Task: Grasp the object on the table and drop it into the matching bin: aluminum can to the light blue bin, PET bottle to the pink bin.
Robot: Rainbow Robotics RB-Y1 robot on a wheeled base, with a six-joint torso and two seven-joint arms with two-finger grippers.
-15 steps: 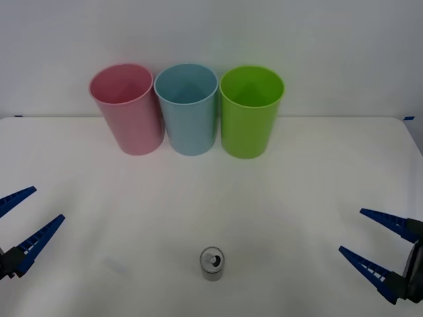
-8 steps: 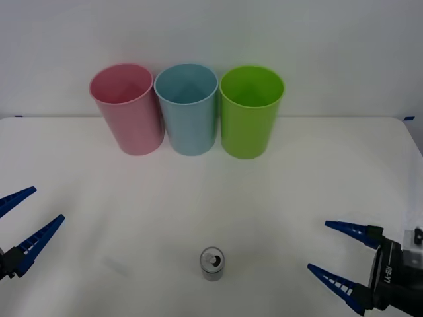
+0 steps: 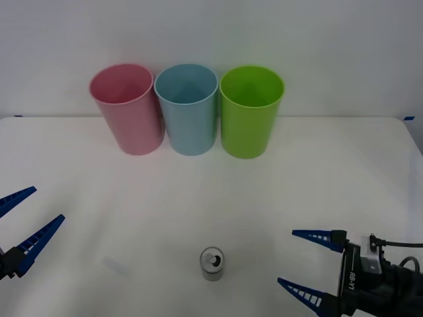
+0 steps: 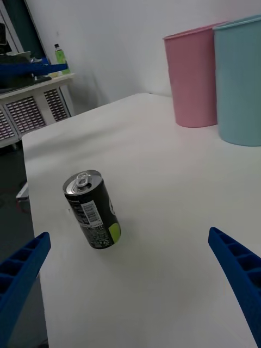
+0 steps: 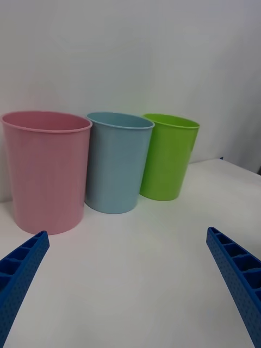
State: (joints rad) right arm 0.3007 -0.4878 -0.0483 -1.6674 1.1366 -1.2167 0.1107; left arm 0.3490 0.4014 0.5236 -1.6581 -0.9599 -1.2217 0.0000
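White table (image 3: 211,191) against a plain pale wall. At the far side, three tall cups in a row, close together: pink bin (image 3: 127,107), light blue bin (image 3: 188,107), green bin (image 3: 250,109). Near the front edge, a small can (image 3: 212,263) upright: silver top with pull-tab, dark body with a barcode label and a yellow-green spot. Well apart from the bins, bare tabletop on every side of it. To its right, low over the table, right gripper (image 3: 310,264), blue fingers spread wide, tips pointing at the can without touching. Far left, left gripper (image 3: 23,221), also spread, facing the bins.
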